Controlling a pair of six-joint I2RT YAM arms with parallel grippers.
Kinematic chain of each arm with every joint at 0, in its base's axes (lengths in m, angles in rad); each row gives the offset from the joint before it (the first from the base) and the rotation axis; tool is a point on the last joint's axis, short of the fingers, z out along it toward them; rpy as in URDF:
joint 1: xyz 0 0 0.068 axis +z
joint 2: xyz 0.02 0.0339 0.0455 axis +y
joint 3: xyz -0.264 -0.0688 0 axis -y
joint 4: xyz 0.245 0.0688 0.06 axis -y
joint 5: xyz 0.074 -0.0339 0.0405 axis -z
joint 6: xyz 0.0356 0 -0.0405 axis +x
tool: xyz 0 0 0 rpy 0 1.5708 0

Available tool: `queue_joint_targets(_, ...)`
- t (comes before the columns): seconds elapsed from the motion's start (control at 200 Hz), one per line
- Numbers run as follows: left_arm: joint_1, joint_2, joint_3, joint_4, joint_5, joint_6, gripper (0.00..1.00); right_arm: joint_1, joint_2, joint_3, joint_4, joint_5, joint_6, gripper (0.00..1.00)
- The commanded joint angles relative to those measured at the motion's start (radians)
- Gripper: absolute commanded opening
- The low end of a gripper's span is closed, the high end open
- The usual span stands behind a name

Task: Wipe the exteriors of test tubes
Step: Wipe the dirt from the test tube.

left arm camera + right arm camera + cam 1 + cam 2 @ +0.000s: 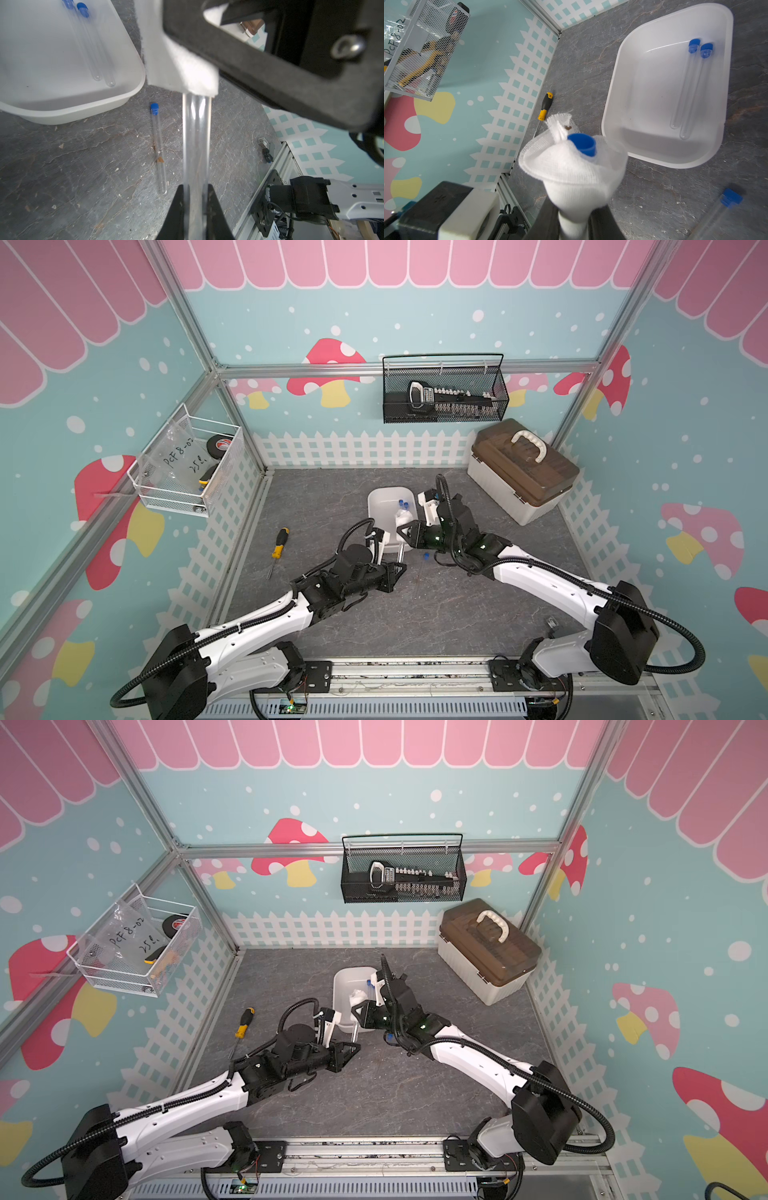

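**Bimanual wiping of test tubes: one of four tubes in hand.**

The held test tube is raised off the bench. The left end effector is clamped on its uncapped end, and the right end effector is clenched on white gauze wrapped around its blue-capped end. Two further tubes lie side by side in the white tray. A fourth tube lies on the bench near the tray, with a brown fleck at its middle. Progress is judged roughly midway: the tray pair is probably finished and the bench tube is left to do. Legible writing: handwritten "PCF8-02" on the clear bag in the wall basket; no brand is readable.
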Motion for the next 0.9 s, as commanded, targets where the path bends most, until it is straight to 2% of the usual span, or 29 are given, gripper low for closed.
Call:
queue_joint_targets(0.0,-0.002,-0.015,-0.002,-0.001,-0.007,0.001,0.15,0.051,-0.036,-0.064,-0.018,0.018,0.028,0.21)
queue_joint_targets(0.205,0.001,-0.018,0.000,-0.005,-0.014,0.001,0.15,0.136,-0.080,-0.149,0.008,0.056,0.092,0.22)
queue_joint_targets(0.405,0.002,-0.018,0.002,-0.010,-0.012,0.002,0.14,0.146,-0.075,-0.179,0.043,0.086,0.106,0.22)
queue_joint_targets(0.896,0.002,-0.031,-0.008,-0.019,-0.004,-0.001,0.15,-0.072,0.054,0.052,0.040,0.005,-0.015,0.22)
